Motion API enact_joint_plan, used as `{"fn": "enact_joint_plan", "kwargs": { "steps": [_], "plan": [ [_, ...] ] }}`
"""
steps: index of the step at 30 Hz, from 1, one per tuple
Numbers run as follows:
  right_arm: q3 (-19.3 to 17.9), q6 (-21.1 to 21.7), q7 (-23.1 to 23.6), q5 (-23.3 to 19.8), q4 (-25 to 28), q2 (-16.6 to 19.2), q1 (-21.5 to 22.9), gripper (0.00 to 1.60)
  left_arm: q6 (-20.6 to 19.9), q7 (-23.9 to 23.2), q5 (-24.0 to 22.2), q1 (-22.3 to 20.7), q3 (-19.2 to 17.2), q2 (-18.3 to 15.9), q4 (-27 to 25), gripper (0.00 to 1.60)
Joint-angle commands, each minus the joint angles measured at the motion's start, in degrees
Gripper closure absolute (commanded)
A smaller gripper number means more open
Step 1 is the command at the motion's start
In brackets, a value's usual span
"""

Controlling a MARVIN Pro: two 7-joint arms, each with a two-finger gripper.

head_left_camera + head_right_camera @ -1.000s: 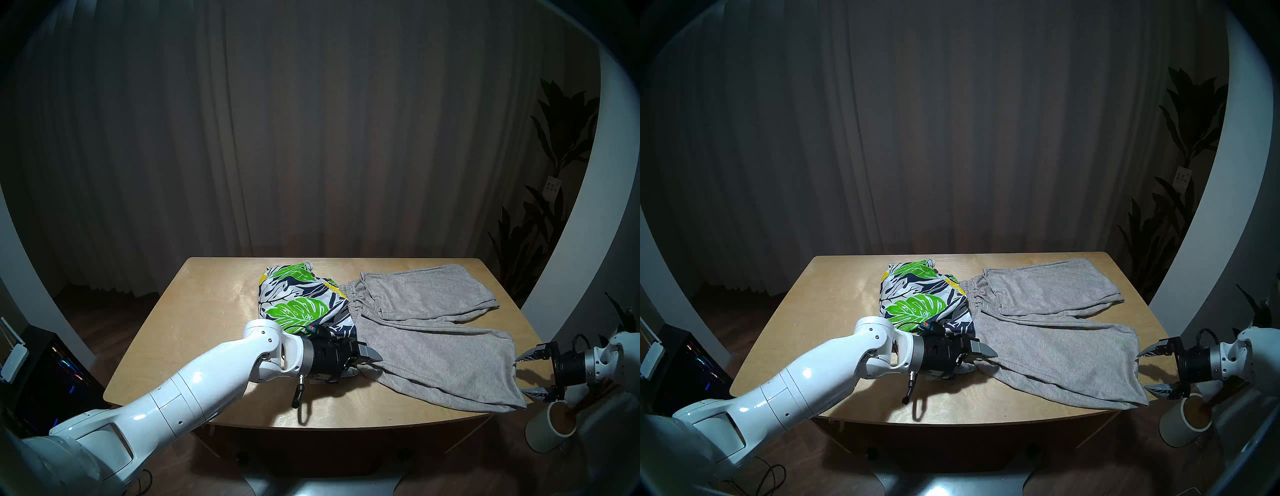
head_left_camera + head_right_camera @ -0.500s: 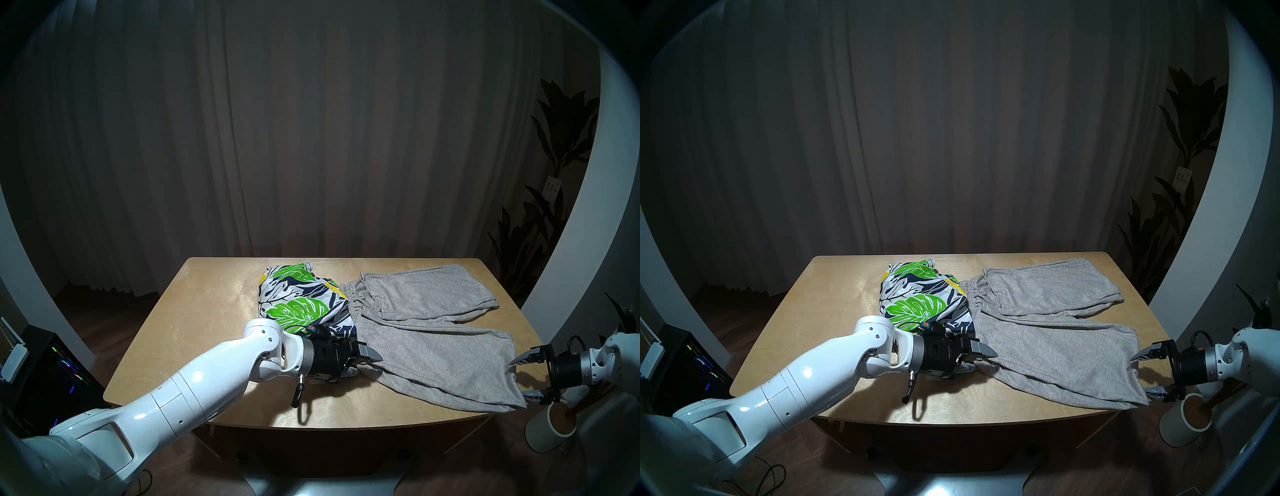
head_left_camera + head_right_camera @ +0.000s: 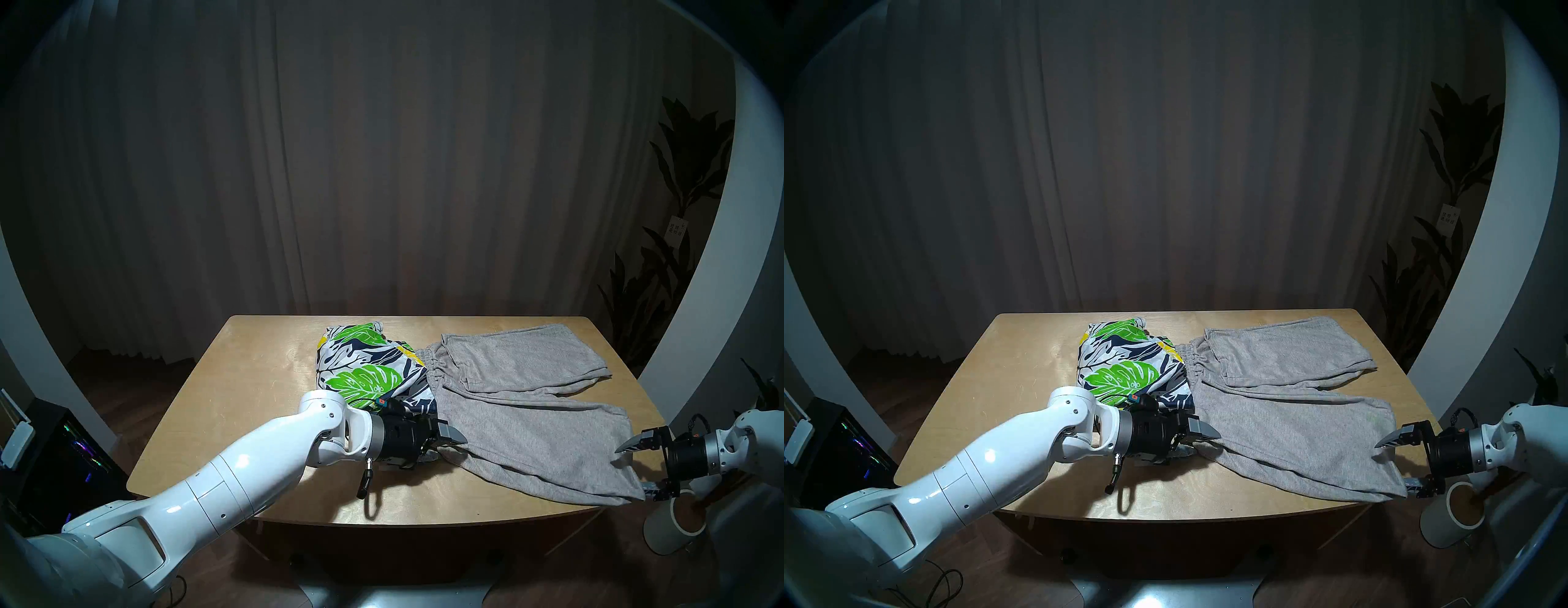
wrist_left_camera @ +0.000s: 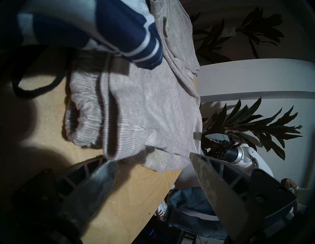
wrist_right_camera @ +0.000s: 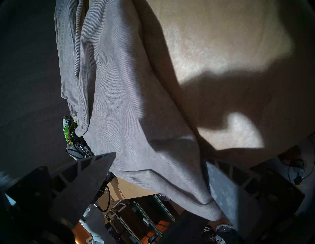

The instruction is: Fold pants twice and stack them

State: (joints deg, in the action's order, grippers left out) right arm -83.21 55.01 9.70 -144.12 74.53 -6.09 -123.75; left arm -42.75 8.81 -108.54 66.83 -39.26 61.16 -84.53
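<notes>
Grey ribbed-knit shorts (image 3: pixel 526 407) flat on wooden table (image 3: pixel 237 407), long axis left-right, elastic waist left, leg hems right. Leaf-print shorts (image 3: pixel 373 369) bunched just left, touching. Left gripper (image 3: pixel 443 446) agape at waist corner, right gripper (image 3: pixel 634 467) agape astride near hem; contact unclear.

Dim room, lit table

Dark curtains (image 3: pixel 382 170) are hanging behind a wooden table (image 3: pixel 254 403) that is catching the light; plants (image 3: pixel 662 254) are standing by a curved white wall (image 3: pixel 721 276), and a white pot (image 3: pixel 670 530) is sitting on the brown floor (image 3: pixel 127 390).
</notes>
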Motion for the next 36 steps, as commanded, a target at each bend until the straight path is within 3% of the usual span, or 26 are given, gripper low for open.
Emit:
{"fn": "enact_joint_plan", "kwargs": {
  "steps": [1, 29, 30, 31, 32, 34, 36],
  "plan": [
    [-0.07, -0.01, 0.70, 0.61, 1.21, 0.19, -1.35, 0.00, 1.10, 0.90, 0.35, 0.29, 0.06, 0.18, 2.03, 0.00],
    [-1.18, -0.01, 4.27, 4.11, 3.15, 0.36, -4.02, 0.00, 4.70, 1.22, -1.07, 0.68, 0.03, 1.51, 3.82, 0.00],
    [-1.28, -0.01, 4.49, 4.30, 3.16, 0.36, -4.16, 0.00, 4.87, 1.23, -1.16, 0.68, 0.04, 1.56, 3.91, 0.10],
    [-1.35, -0.01, 4.62, 4.41, 3.16, 0.36, -4.24, 0.00, 4.97, 1.27, -1.18, 0.67, 0.05, 1.61, 4.00, 0.36],
    [-1.39, -0.01, 4.74, 4.52, 3.18, 0.36, -4.32, 0.00, 5.09, 1.38, -1.19, 0.67, 0.06, 1.67, 4.13, 0.76],
    [-1.46, -0.01, 5.01, 4.75, 3.23, 0.36, -4.51, 0.00, 5.38, 1.56, -1.24, 0.68, 0.07, 1.76, 4.36, 0.78],
    [-1.56, -0.01, 5.32, 4.98, 3.29, 0.36, -4.72, 0.00, 5.64, 1.72, -1.25, 0.67, 0.06, 1.80, 4.38, 0.90]
  ]
}}
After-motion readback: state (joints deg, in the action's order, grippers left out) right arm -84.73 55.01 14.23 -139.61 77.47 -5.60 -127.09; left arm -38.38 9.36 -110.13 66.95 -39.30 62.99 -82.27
